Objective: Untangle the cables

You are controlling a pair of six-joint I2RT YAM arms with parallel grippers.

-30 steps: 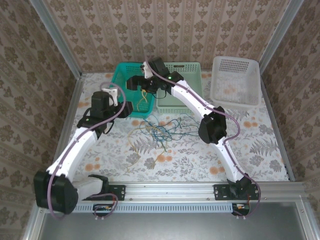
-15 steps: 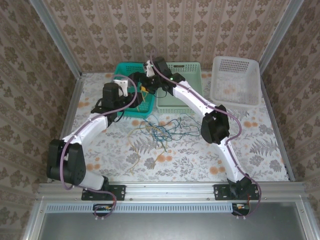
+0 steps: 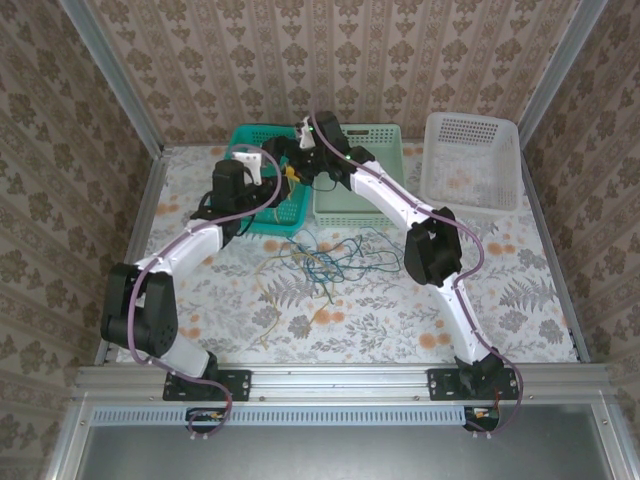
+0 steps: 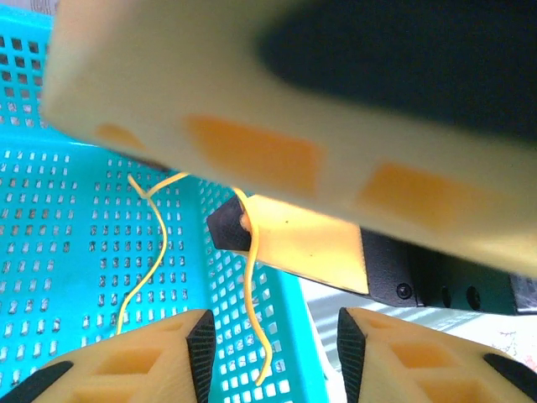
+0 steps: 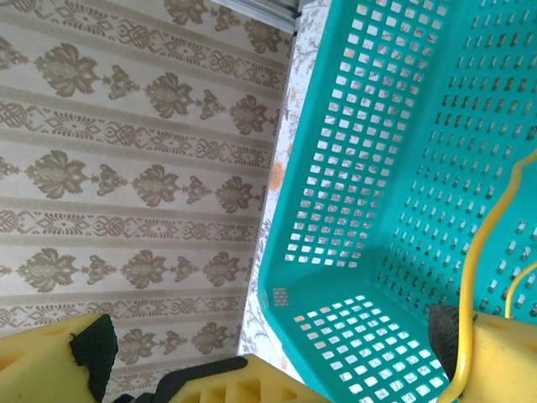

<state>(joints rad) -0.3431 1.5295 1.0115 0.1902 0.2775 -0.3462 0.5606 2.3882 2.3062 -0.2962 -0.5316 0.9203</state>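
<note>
A loose tangle of thin yellow, blue and dark cables [image 3: 330, 255] lies on the floral table in front of the baskets. One yellow cable [image 4: 249, 285] hangs over the teal basket [image 3: 240, 137], draped on a finger of my right gripper [image 3: 292, 165]. In the right wrist view that gripper [image 5: 268, 340] stands wide open, and the yellow cable [image 5: 471, 252] runs down along its right finger. My left gripper [image 4: 277, 357] is open just below, with the cable's free end dangling between its fingers. From above, the left gripper [image 3: 266, 172] sits close beside the right one.
A light green basket [image 3: 385, 133] stands right of the teal one, and a white basket [image 3: 470, 128] at the back right. Metal frame rails and patterned walls enclose the table. Both grippers crowd together above the teal basket.
My left arm has swung back and to the right, up to the teal basket beside the right gripper. The right gripper has shifted slightly back and right with the yellow cable.
</note>
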